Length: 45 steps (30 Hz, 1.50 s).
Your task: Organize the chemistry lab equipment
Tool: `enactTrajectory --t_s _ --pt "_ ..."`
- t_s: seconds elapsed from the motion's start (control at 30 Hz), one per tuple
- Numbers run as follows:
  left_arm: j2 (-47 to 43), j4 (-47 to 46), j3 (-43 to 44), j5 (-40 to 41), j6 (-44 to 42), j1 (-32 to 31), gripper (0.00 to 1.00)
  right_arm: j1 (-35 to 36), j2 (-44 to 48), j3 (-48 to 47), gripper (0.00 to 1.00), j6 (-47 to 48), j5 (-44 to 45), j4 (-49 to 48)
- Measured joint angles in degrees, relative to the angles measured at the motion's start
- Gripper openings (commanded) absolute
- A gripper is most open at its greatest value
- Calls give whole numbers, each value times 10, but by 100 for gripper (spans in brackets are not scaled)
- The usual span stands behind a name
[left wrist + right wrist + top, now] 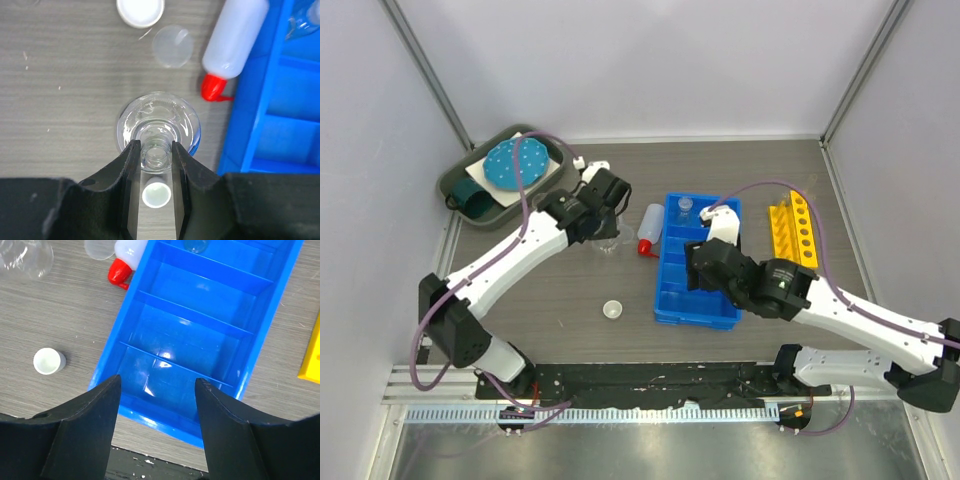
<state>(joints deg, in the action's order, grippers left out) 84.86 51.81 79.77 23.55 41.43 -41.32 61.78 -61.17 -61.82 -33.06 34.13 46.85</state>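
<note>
Left tool (155,146) clenched on the neck of one clear flask (160,112) lifted above the counter (60,100), with one red-capped bottle (235,35) near. Right tool (156,380) released, empty, above one blue bin (200,315) — two white dishes (140,9), one yellow rack (792,232).

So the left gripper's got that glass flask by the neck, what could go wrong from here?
1. The left gripper holds the flask only at its smooth, narrow neck, so it might slip or swing when moved.
2. The red-capped bottle lies right beside the blue bin, so a low carry could knock it.
3. The open right gripper hovers over the bin, so the arms may crowd each other there.
</note>
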Motion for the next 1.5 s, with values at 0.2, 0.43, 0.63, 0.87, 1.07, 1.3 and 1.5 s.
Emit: enactTrajectory --t_s 0.2,0.43,0.63,0.87,1.07,1.3,1.5 --pt "95 26 149 2 -26 -14 0 0 64 42 66 -47 24 28" --pt "224 48 333 -26 -52 -36 0 0 143 104 65 -100 25 55" --pt "323 45 457 -67 -68 -50 0 0 208 117 73 -118 25 57" --pt "394 34 508 -108 -75 -60 0 0 269 120 75 -124 28 53" --pt "417 1 513 -144 -74 -66 0 0 284 139 75 -122 26 29" --pt "437 -32 545 -174 -74 -70 0 0 271 143 75 -116 21 10" --pt "480 -45 583 -181 -73 -71 0 0 279 143 75 -110 17 -5"
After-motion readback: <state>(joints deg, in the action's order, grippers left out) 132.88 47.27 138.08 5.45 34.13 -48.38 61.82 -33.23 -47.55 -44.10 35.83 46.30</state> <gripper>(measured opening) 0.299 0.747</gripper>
